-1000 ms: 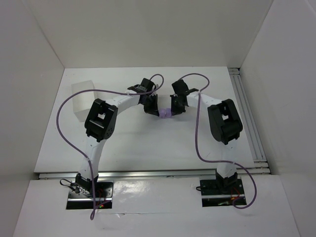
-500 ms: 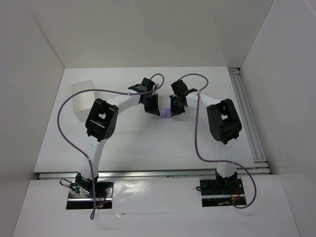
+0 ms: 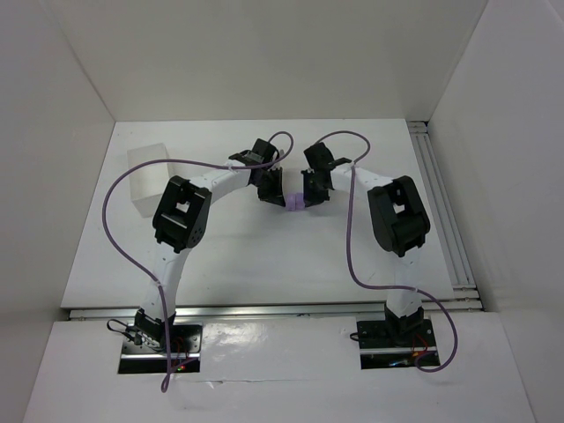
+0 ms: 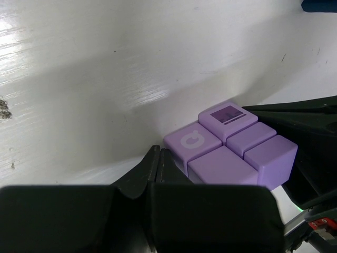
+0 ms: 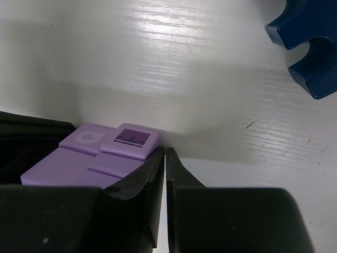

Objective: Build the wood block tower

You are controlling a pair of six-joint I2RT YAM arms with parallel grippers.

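Observation:
Several light purple blocks [image 3: 295, 202] sit packed together on the white table between my two grippers. In the left wrist view the cluster [image 4: 231, 150] lies just right of my left gripper [image 4: 158, 155], whose jaws are shut and empty, touching its side. In the right wrist view the cluster [image 5: 105, 150] lies left of my right gripper [image 5: 165, 155], also shut and empty, against its side. A dark blue piece [image 5: 308, 39] lies apart at the top right of that view; its edge shows in the left wrist view [image 4: 318, 5]. From above, left gripper [image 3: 275, 196] and right gripper [image 3: 310, 196] flank the blocks.
A translucent white box [image 3: 148, 176] stands at the table's back left. White walls enclose the table [image 3: 229, 256], and a metal rail [image 3: 441, 203] runs along its right edge. Purple cables loop over both arms.
The right gripper has barely moved. The left arm and the blocks have barely moved.

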